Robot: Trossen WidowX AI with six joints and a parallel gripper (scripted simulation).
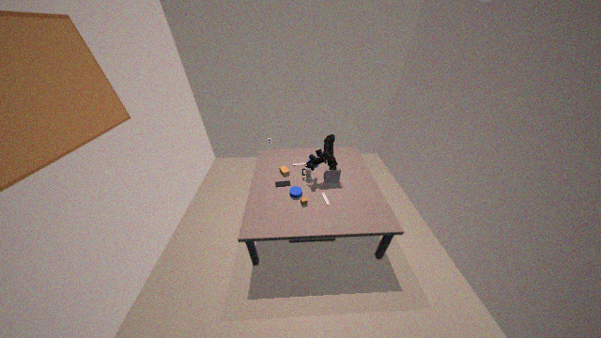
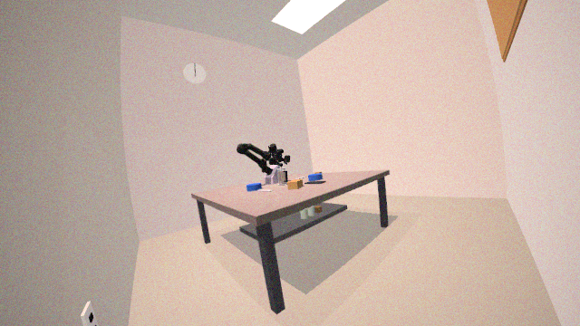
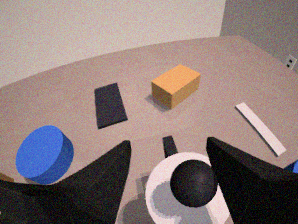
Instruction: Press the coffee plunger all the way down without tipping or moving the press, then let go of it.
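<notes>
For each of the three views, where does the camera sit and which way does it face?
Top: high in the room, looking down on the table; whole arm shows.
Exterior: a little above table height, looking across and slightly down at the arm.
Wrist: on the arm, facing down past the open tool at the plunger knob.
All three share the orange block.
</notes>
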